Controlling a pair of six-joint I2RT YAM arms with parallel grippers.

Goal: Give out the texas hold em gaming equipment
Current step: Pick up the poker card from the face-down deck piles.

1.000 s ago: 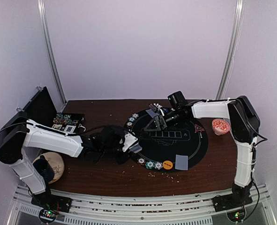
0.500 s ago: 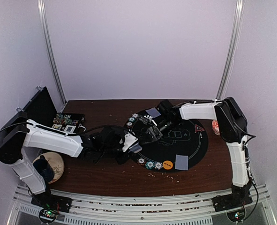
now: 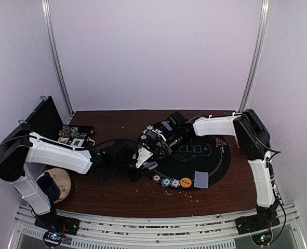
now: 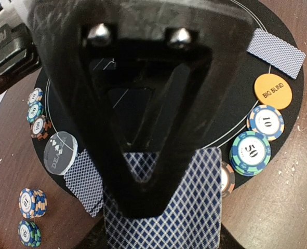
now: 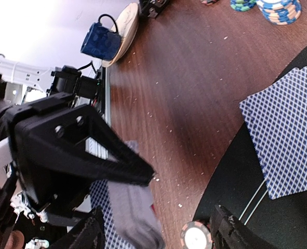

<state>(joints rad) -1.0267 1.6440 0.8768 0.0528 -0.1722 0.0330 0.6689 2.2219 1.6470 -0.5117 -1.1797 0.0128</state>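
Blue-backed cards (image 4: 195, 207) are sitting pinched in the left claw (image 3: 144, 157), at the mat's (image 3: 218, 162) nine o'clock. Nearby, the right claw (image 3: 161, 144) is gaping.

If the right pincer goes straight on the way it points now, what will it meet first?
Most likely the deck that the left pincer grips, close ahead between the right pincer's open fingers. Depth is unclear here.

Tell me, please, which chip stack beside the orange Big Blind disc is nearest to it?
The blue-and-orange stack marked 10, right next to the Big Blind disc; the green-and-blue stack marked 50 lies one place further on.
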